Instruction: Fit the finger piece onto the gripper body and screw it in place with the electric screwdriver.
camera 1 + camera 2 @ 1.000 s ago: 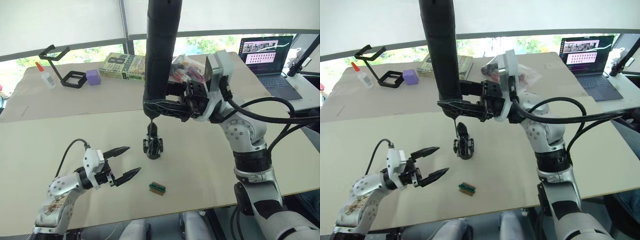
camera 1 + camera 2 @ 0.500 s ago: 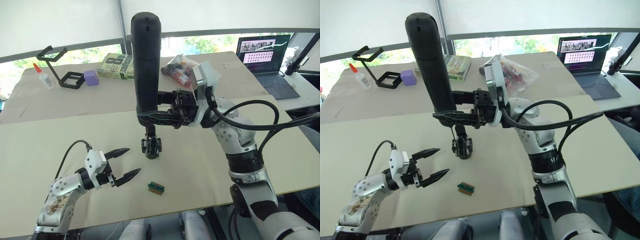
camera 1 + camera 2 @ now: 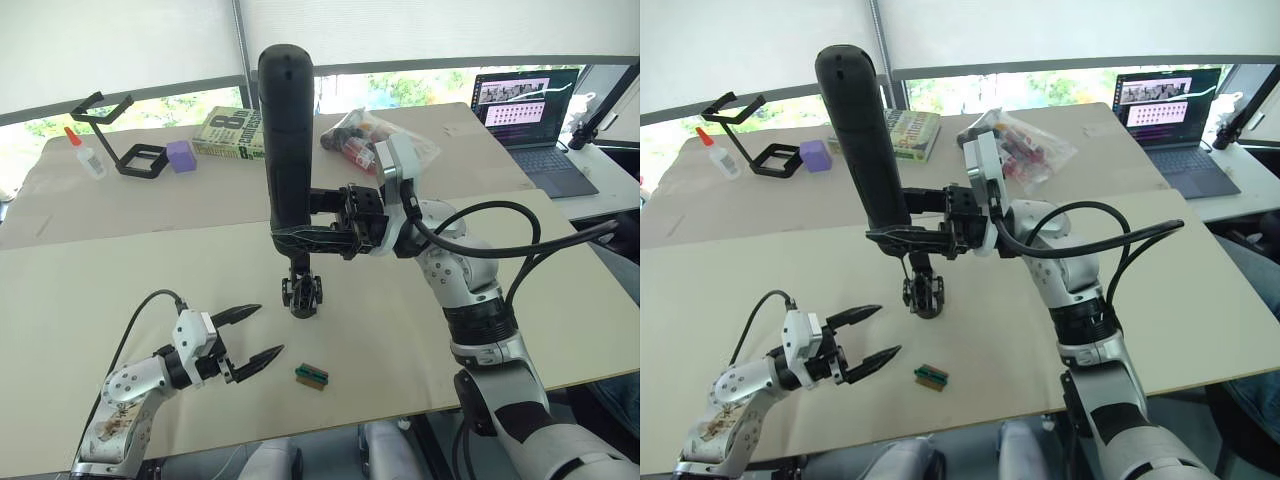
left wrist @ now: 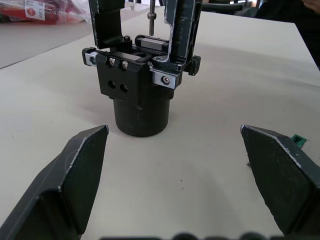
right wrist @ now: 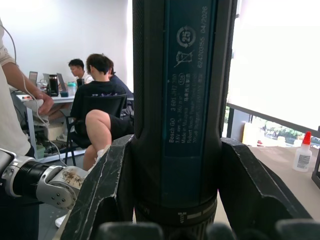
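I've got the right claw (image 3: 335, 232) clamped round the thick black pen-shaped electric screwdriver (image 3: 285, 140), held upright w/ the rounded end up and the thin metal bit pointing down into the small black blocky gripper body (image 3: 302, 294), which sits mid-surface on the beige surface (image 3: 420, 330). In the left wrist view the bit tip comes down between the two upright black fingers on top of the body, near the silver screws; I can't tell if it's seated in a screw head. So the black tapered finger piece (image 4: 181, 25) looks already mounted on the body, and I judge we're at the screwing step.

Left claw (image 3: 243, 341) is spread wide, holding nothing, low on the near left, apart from the body. Nothing is bracing the body.

Risks as I see them:
- Body stands free on a narrow round base; torque or side push from the driver could spin or tip it.
- Driver leans a bit; off-axis bit may cam out or cross-thread.
- Too much down-force could skid the body across the surface.
- Small green-and-brown block (image 3: 313, 375) lies just near of the body, in the way if the left claw moves in to steady.
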Tool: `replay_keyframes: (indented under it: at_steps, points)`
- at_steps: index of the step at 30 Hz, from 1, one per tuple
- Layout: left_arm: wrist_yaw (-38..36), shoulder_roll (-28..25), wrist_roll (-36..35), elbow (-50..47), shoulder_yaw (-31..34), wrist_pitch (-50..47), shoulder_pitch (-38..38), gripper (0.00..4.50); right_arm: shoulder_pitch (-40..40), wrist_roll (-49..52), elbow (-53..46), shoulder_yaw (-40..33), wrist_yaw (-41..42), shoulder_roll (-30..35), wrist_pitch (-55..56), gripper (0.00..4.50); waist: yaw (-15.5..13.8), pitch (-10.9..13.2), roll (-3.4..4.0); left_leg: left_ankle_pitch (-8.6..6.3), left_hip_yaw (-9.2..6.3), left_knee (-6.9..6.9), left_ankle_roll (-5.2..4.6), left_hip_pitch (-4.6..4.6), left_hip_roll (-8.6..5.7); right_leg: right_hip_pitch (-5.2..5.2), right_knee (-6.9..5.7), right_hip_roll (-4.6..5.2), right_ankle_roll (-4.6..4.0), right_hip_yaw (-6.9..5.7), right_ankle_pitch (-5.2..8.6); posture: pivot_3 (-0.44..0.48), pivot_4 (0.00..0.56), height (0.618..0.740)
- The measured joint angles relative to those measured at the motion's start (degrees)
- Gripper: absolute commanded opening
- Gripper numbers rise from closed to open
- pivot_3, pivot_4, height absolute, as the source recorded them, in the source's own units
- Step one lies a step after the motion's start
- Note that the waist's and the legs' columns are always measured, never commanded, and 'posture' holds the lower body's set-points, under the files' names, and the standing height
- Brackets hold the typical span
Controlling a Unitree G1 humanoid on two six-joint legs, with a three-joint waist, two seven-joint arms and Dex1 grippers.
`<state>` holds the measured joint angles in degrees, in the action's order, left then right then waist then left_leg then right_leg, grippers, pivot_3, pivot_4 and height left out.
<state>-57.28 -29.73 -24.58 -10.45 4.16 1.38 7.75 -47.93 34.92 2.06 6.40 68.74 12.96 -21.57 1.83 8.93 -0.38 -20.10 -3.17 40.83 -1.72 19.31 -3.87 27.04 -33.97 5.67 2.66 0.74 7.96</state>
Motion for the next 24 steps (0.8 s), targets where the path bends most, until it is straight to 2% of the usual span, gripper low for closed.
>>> replay_keyframes:
  at_steps: [24]
  points:
    - [0.61, 0.80, 0.49, 1.39, -0.89, 1.38, -0.75, 4.50, 1.66, -0.59, 0.02, 1.53, 0.06, -0.32, 0.17, 1.93, 0.57, 0.00, 0.00, 0.00, 0.00, 0.00, 0.00, 0.00, 0.00, 0.00, 0.00, 0.01, 0.00, 0.00, 0.00, 0.000, 0.150, 0.740]
